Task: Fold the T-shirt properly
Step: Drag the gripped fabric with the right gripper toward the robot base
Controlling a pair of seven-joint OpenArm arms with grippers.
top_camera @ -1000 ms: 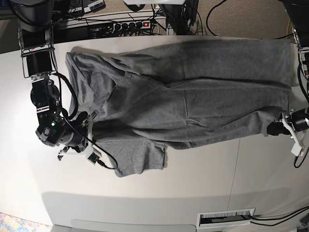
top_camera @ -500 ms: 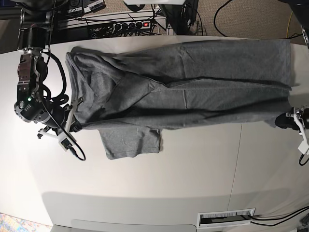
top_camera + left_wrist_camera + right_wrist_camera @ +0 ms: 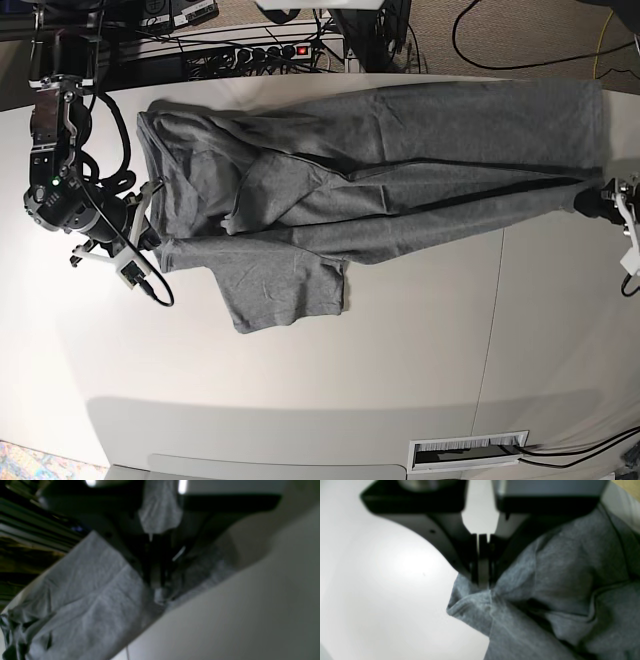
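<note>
White tabletop with cluttered floor behind it

The pale tabletop [image 3: 330,380] shows a thin seam line running down its right part. Beyond its far edge a power strip [image 3: 255,52] with a red switch lies among black cables [image 3: 470,40] on beige carpet [image 3: 520,35]. A white-framed cable outlet [image 3: 467,452] sits at the near edge.

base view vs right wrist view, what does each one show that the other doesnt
Only the base view shows the whole T-shirt stretched across the white table, one sleeve lying flat toward the table's near edge, the left gripper at the far hem end, and the power strip behind the table.

Only the right wrist view shows the right gripper up close, its jaws shut on a bunched fold of fabric.

Both show grey shirt cloth, the table and the right gripper at the shirt's edge.
</note>
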